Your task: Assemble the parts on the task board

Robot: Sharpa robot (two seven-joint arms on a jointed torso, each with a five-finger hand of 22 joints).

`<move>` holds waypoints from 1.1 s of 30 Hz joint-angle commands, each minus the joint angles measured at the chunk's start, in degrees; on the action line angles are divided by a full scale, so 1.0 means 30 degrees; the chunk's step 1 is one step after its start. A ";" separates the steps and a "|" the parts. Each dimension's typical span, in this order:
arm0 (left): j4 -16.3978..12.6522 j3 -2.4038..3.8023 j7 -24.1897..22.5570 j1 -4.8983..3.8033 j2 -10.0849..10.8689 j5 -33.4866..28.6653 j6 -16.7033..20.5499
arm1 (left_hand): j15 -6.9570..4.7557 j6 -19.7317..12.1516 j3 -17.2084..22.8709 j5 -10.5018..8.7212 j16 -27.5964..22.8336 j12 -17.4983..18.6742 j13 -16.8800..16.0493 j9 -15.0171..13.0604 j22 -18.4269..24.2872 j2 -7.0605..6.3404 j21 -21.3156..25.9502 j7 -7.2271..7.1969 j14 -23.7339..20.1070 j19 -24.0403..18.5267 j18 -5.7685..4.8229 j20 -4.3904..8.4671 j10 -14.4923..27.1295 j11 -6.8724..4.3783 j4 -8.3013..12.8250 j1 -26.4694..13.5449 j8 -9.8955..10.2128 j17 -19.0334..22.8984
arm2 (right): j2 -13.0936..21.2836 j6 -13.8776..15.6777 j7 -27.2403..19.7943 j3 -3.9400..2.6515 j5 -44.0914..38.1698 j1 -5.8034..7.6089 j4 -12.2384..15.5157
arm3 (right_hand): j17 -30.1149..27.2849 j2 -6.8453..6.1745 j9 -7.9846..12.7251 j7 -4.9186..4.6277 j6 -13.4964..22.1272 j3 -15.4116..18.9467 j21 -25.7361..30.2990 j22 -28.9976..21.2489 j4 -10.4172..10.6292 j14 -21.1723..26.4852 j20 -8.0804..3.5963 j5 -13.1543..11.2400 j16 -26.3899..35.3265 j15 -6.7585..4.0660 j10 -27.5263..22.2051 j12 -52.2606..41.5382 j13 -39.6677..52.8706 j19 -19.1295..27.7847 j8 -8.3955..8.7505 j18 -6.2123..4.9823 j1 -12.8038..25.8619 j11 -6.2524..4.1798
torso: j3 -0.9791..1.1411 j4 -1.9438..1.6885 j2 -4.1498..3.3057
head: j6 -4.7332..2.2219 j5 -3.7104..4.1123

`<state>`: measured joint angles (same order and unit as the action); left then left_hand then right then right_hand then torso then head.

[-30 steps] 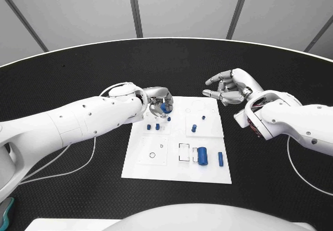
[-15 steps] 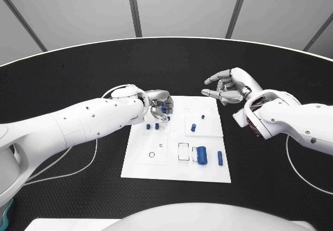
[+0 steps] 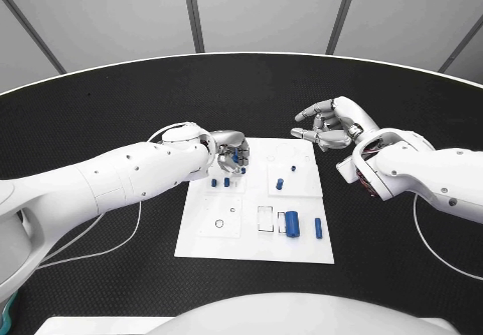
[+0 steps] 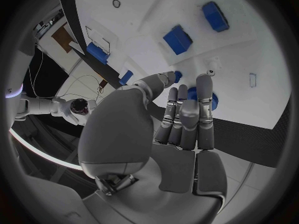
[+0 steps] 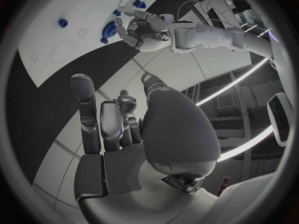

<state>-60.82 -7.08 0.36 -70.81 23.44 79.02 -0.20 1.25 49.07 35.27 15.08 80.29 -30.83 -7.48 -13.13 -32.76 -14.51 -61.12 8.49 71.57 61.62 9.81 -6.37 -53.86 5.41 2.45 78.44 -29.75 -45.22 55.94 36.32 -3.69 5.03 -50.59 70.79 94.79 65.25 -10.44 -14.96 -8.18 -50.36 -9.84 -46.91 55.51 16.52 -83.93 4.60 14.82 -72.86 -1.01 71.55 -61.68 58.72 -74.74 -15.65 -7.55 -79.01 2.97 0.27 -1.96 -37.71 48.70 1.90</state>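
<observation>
The white task board (image 3: 257, 244) lies mid-table. My left hand (image 3: 229, 149) hovers low over its far left corner, fingers pointing down and part open beside a round blue part (image 4: 207, 98) on the board; the right wrist view shows that part (image 5: 112, 31) at the left hand's fingertips (image 5: 129, 29). My right hand (image 3: 328, 125) hangs above the table just past the board's far right corner, fingers apart and loosely curled, holding nothing. Two small blue pegs (image 3: 220, 183) stand beside the left hand. A large blue cylinder (image 3: 292, 224) and a slim blue piece (image 3: 318, 228) lie near the board's right edge.
More small blue parts sit mid-board (image 3: 279, 185) and farther back (image 3: 293, 168). An empty ring recess (image 3: 220, 224) and a rectangular slot (image 3: 266, 220) show on the near half. A thin white cable (image 3: 121, 237) trails from my left arm over the black table (image 3: 121, 105).
My left hand has tipped down closer to the board, so the round blue part shows less between its fingers. The right hand has hardly moved.
</observation>
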 commanded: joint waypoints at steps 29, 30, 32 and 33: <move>0.0705 -0.0001 0.0283 0.0339 -0.0608 0.0077 -0.0414 | 0.0032 0.0031 0.0029 -0.0616 0.0196 0.0637 0.0399 0.0236 -0.0069 0.0084 -0.0153 0.0069 0.0010 -0.0008 0.0269 -0.0006 -0.0354 0.0046 0.0049 -0.0469 0.0434 0.0183 | -0.0065 -0.0031 0.0024 0.0000 0.0000 0.0002 0.0024 | 0.0015 0.0094 0.0027 0.0014 -0.0047 0.0079 0.0115 0.0003 -0.0016 -0.0142 0.0000 0.0120 0.0088 -0.0100 -0.0114 0.0036 0.0005 -0.0051 -0.0057 -0.0288 0.0028 0.0043 | 0.0030 -0.0031 0.0052 | 0.0203 0.0119; 0.0739 -0.0001 0.0309 0.0343 -0.0629 0.0077 -0.0424 | 0.0041 -0.0079 0.0013 -0.0641 0.0194 0.0697 0.0438 0.0284 -0.0062 0.0073 -0.0141 0.0073 -0.0022 -0.0026 0.0271 -0.0015 -0.0360 0.0051 0.0052 -0.0507 0.0541 0.0253 | -0.0068 -0.0034 0.0026 0.0000 0.0000 0.0002 0.0021 | 0.0015 0.0094 0.0027 0.0014 -0.0047 0.0079 0.0115 0.0003 -0.0016 -0.0142 0.0000 0.0120 0.0088 -0.0100 -0.0114 0.0036 0.0005 -0.0051 -0.0057 -0.0288 0.0028 0.0043 | 0.0031 -0.0034 0.0054 | 0.0208 0.0125; 0.0813 -0.0001 0.0344 0.0349 -0.0673 0.0078 -0.0448 | 0.0044 -0.0132 0.0004 -0.0669 0.0208 0.0731 0.0461 0.0311 -0.0058 0.0072 -0.0137 0.0087 -0.0015 -0.0033 0.0270 -0.0021 -0.0365 0.0057 0.0055 -0.0525 0.0601 0.0236 | -0.0077 -0.0037 0.0029 0.0000 0.0000 0.0002 0.0013 | 0.0015 0.0094 0.0027 0.0014 -0.0047 0.0079 0.0115 0.0003 -0.0016 -0.0142 0.0000 0.0120 0.0088 -0.0100 -0.0114 0.0036 0.0005 -0.0051 -0.0057 -0.0288 0.0028 0.0043 | 0.0026 -0.0035 0.0045 | 0.0204 0.0112; 0.0838 -0.0001 0.0355 0.0352 -0.0689 0.0078 -0.0460 | 0.0049 -0.0149 -0.0004 -0.0709 0.0211 0.0751 0.0475 0.0325 -0.0056 0.0087 -0.0134 0.0099 -0.0023 -0.0037 0.0270 -0.0025 -0.0370 0.0062 0.0043 -0.0547 0.0630 0.0257 | -0.0082 -0.0038 0.0029 0.0000 0.0000 0.0002 0.0009 | 0.0036 0.0126 0.0029 0.0015 -0.0061 0.0060 0.0119 0.0010 -0.0010 -0.0149 0.0000 0.0139 0.0088 -0.0101 -0.0098 0.0019 0.0017 -0.0063 -0.0070 -0.0286 0.0030 0.0042 | 0.0025 -0.0033 0.0043 | 0.0210 0.0101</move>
<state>-58.38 -7.08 1.39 -69.76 21.42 79.25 -1.54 1.25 48.91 35.43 13.26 80.72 -29.00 -6.47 -12.25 -32.94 -14.29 -61.35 8.64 71.56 61.61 9.81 -6.37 -54.71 5.61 2.61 77.30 -28.19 -44.50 55.71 36.21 -3.61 5.03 -50.59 70.80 94.82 65.25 -10.44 -14.97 -8.18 -50.36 -9.84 -46.91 55.52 16.52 -83.93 4.60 14.98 -72.86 -1.00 71.55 -61.68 58.73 -74.74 -15.65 -7.55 -79.01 2.97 0.36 -2.06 -37.55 49.32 2.24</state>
